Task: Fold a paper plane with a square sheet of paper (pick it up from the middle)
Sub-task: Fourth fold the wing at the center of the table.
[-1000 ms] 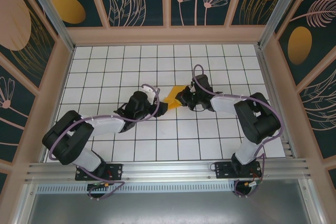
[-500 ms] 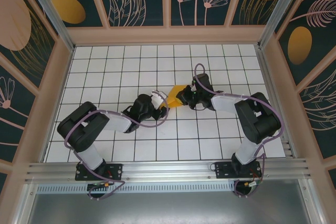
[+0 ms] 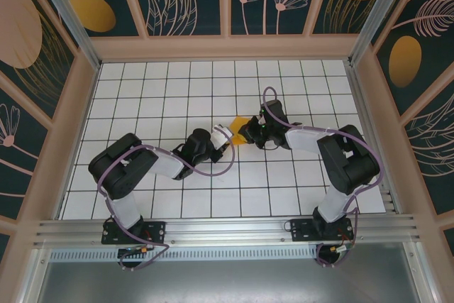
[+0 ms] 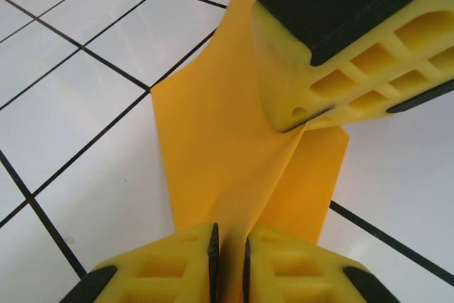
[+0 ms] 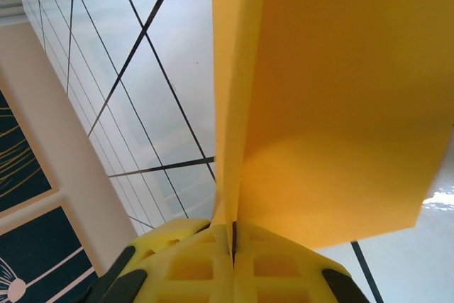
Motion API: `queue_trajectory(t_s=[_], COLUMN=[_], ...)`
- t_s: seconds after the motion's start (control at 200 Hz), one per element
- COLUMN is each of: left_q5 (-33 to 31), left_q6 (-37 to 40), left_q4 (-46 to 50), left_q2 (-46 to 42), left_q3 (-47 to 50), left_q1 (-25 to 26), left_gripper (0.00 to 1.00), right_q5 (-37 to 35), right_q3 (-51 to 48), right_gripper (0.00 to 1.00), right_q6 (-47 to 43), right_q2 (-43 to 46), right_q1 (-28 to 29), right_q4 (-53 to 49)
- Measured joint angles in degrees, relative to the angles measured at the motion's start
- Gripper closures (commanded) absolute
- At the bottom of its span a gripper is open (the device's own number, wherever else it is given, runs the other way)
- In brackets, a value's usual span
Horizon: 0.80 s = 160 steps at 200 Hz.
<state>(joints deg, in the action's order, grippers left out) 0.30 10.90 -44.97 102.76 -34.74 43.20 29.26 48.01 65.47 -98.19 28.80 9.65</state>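
The orange-yellow sheet of paper (image 3: 240, 130) is folded into a wedge like a paper plane, with a raised middle crease and a flap on each side. It hangs just above the white tiles at mid-table, between the two grippers. My left gripper (image 3: 226, 136) is closing on the near end of the crease (image 4: 220, 154), which runs down between its yellow pads (image 4: 230, 235). My right gripper (image 3: 249, 131) is shut on the far end. In the left wrist view its fingers (image 4: 333, 76) pinch the crease from above. In the right wrist view the paper (image 5: 340, 104) rises from the shut right gripper (image 5: 233, 228).
The white gridded table (image 3: 156, 90) is boxed in by wooden-framed painted wall panels (image 3: 227, 40) at the back and both sides. A metal rail (image 3: 227, 228) with both arm bases runs along the near edge. Both forearms lie low over the middle tiles.
My left gripper has moved right to the paper and partly closed its jaws around the crease. The left arm's elbow has swung right with it. The right gripper has kept its hold and stayed still.
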Motion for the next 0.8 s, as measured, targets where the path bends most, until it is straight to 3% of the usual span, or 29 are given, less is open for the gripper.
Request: queue_trajectory(t_s=[0.265,0.801], left_q5=[3.1,7.0], left_q6=[-4.3,-22.4], left_q4=[-0.2,-4.4], left_q2=[0.8,2.7], left_q3=[0.0,1.5], left_q1=[0.0,0.0], left_gripper=[0.88,0.85], right_q5=[0.3,3.3], right_q3=[0.2,-4.0], right_gripper=[0.52,0.46], right_q6=[-1.9,-9.2], right_q2=[0.1,3.1], right_q1=[-1.7,-2.3], right_q4=[-0.8,2.6])
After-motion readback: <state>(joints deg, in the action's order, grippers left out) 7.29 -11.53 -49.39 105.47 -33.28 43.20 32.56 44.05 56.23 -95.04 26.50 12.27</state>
